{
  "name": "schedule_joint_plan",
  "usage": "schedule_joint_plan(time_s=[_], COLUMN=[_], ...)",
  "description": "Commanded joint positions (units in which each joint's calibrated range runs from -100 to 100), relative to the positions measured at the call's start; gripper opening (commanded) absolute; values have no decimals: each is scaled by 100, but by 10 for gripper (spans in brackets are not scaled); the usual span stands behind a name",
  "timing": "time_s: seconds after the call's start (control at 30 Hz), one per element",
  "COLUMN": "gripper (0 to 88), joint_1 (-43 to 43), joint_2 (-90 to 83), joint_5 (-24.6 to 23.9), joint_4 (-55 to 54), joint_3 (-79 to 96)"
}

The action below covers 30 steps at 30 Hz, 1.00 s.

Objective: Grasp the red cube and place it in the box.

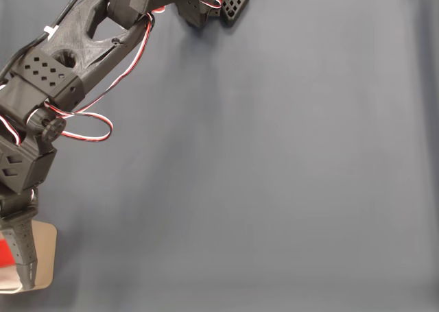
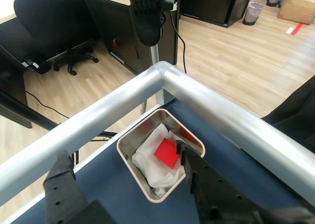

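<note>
Lying on crumpled white paper (image 2: 147, 160) inside the box (image 2: 129, 161), red cube (image 2: 166, 152), claw (image 2: 125, 172) released above.

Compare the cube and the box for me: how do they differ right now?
The cube is bright red and solid; the box is tan outside with a pale rim and open on top. The cube is far smaller than the box. The cube lies inside on crumpled white paper; the box sits on the blue table at its corner. Both are squarish.

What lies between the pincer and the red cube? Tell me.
Nothing: in the wrist view the open pincer hangs over the box, with the red cube on white paper.
</note>
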Motion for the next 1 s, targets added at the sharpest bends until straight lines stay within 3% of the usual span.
schedule_joint_plan(time_s=[0.0,0.27,0.37,0.53,0.97], gripper=[468,423,294,3,0], joint_1=[81,81,53,-4,-799], joint_2=[-248,-317,-456,-828,-2882], joint_5=[29,83,132,215,98], joint_4=[-189,-263,-280,-329,32], joint_3=[-330,-275,-102,327,2343])
